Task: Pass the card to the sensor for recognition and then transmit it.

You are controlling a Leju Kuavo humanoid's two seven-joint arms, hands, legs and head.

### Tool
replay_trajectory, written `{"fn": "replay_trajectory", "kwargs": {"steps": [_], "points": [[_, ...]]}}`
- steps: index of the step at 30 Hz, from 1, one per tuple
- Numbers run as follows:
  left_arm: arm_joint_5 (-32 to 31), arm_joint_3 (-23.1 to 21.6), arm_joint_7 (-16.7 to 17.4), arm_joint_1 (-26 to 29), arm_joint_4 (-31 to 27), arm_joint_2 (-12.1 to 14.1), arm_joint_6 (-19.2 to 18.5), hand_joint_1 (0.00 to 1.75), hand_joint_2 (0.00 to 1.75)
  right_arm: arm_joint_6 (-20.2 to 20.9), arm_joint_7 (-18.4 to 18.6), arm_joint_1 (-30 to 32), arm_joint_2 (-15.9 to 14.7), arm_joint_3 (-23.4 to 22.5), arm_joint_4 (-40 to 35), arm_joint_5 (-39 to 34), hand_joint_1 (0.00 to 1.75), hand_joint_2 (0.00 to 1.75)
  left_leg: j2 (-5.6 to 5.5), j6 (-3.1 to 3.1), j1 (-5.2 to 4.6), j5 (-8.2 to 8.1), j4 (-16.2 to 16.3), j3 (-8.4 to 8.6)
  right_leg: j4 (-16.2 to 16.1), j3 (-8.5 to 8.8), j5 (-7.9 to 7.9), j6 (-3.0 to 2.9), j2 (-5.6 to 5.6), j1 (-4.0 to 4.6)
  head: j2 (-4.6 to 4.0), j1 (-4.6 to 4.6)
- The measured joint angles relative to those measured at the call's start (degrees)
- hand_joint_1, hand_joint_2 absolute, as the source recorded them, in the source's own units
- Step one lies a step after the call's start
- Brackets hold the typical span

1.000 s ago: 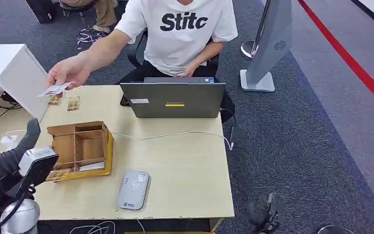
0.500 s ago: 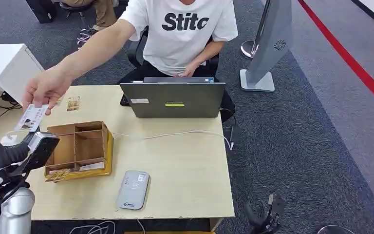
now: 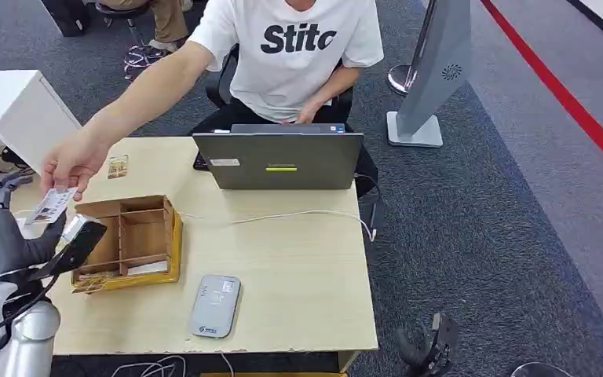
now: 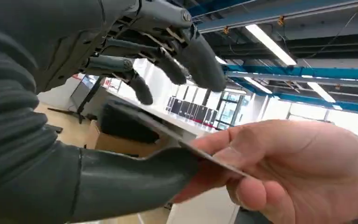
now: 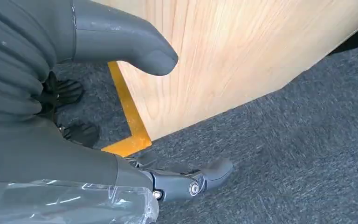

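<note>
Card (image 3: 50, 204) sits at the left edge of the head view, pinched in the person's hand (image 3: 72, 163) and held out over the left hand (image 3: 0, 228), which is raised with its fingers spread and nothing yet gripped. Lower centre in that frame the grey sensor (image 3: 215, 305) lies flat on the table (image 3: 298, 267), just right of the wooden organizer box (image 3: 129, 239), with the laptop (image 3: 278, 159) above it; the right hand (image 3: 426, 345) hangs low at the bottom right, off the table. In the left wrist view the card (image 4: 168, 135) runs as a thin, dark-edged sliver across the middle of the frame, its far end in the person's fingers (image 4: 298, 163), its near end lying against the robot's grey thumb (image 4: 135, 179) while the darker fingers (image 4: 168, 60) arch apart above it; whether the thumb truly presses it I cannot quite tell. The right wrist view shows that hand (image 5: 121, 121) beside the table's wooden side, holding nothing, thumb apart from the fingers. I judge this the handover step: next the fingers must close on the card before it goes to the sensor. It looks pale, printed, thin and stiff.
</note>
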Motion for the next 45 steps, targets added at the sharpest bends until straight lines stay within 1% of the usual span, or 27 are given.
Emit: {"fn": "replay_trajectory", "kwargs": {"steps": [5, 16, 20, 22, 24, 26, 29, 32, 36, 41, 45], "points": [[-0.2, 0.0, 0.0, 0.0, 1.1, 0.0, 0.0, 1.75, 1.75, -0.4, 0.0, 0.0, 0.0, 0.0, 0.1, 0.1, 0.0, 1.75, 0.01, 0.0, 0.0, 0.0, 0.0, 0.0, 0.0, 0.0, 0.0, 0.0, 0.02, 0.0, 0.0, -0.02], [-0.3, 0.0, 0.2, 0.0, 1.5, 0.0, 0.0, 1.75, 1.75, -0.6, -0.2, 0.0, 0.0, 0.0, 0.1, 0.3, 0.0, 1.75, 0.0, 0.0, -0.01, -0.01, 0.0, -0.01, 0.0, 0.0, 0.0, 0.0, 0.01, 0.0, 0.0, -0.02], [-0.3, -0.2, -0.4, 0.3, 1.4, -0.7, 0.7, 1.75, 1.75, -0.7, -0.1, 0.0, 0.0, 0.0, 0.2, 0.4, 0.0, 1.75, 0.0, 0.0, -0.01, 0.0, 0.0, -0.01, 0.0, 0.0, 0.0, 0.0, 0.01, 0.0, 0.0, -0.02], [-0.1, -0.9, -1.1, 1.0, 1.0, -1.3, 0.9, 1.75, 1.75, -0.7, -0.1, 0.0, 0.0, 0.0, 0.3, 0.5, 0.0, 1.75, 0.0, 0.0, -0.02, -0.01, 0.0, -0.01, 0.0, 0.0, 0.0, 0.0, 0.0, 0.0, 0.0, 0.0], [0.7, -1.9, -2.2, 2.2, -0.1, -2.5, 1.1, 1.75, 1.75, -0.8, -0.2, 0.0, 0.0, -0.1, 0.3, 0.4, 0.0, 1.75, 0.01, 0.01, -0.03, -0.02, 0.0, -0.01, 0.0, 0.0, 0.0, 0.01, 0.02, -0.01, 0.0, 0.0], [2.1, -4.2, -3.9, 4.8, -2.8, -4.6, 1.2, 1.75, 1.75, -0.9, -0.4, 0.1, 0.0, -0.2, 0.4, 0.1, 0.0, 1.75, 0.02, 0.03, -0.07, -0.06, 0.0, -0.01, 0.0, 0.0, -0.02, 0.03, 0.05, -0.05, 0.0, -0.02], [3.2, -8.6, -4.7, 8.7, -5.1, -7.7, 1.7, 1.75, 1.75, -0.8, -0.9, 0.3, -0.1, -0.7, 0.4, -0.3, 0.0, 1.75, -0.01, 0.08, -0.07, -0.09, 0.0, -0.06, -0.1, 0.0, -0.03, 0.05, -0.01, -0.05, 0.0, 0.0], [4.1, -12.0, -5.1, 11.1, -5.8, -9.3, 1.8, 1.75, 1.75, -0.7, -1.0, 0.6, -0.1, -1.3, 0.4, -0.8, 0.0, 1.75, 0.02, 0.12, -0.08, -0.13, 0.0, -0.06, -0.1, 0.0, -0.03, 0.05, 0.01, -0.06, 0.0, -0.02], [4.9, -14.3, -5.3, 12.4, -6.0, -10.2, 2.3, 1.75, 1.75, -0.7, -1.1, 0.8, -0.1, -1.6, 0.4, -0.8, 0.0, 1.75, 0.0, 0.11, -0.04, -0.12, 0.0, -0.04, -0.1, 0.0, -0.02, 0.04, -0.01, -0.05, 0.0, -0.02], [6.7, -16.0, -5.3, 13.5, -5.7, -11.5, 1.7, 1.75, 1.75, -0.7, -1.5, 1.0, -0.2, -1.8, 0.4, -1.0, 0.0, 1.75, 0.0, 0.11, -0.03, -0.11, 0.0, -0.03, -0.1, 0.0, -0.03, 0.04, -0.02, -0.03, 0.0, -0.02], [7.3, -17.8, -4.7, 13.7, -2.0, -12.8, 1.9, 1.75, 1.75, -0.5, -2.1, 1.1, -0.2, -2.2, 0.4, -1.3, 0.0, 1.75, 0.01, 0.11, -0.05, -0.11, 0.0, -0.03, -0.1, 0.0, -0.03, 0.04, 0.0, -0.03, 0.0, -0.02]]}}
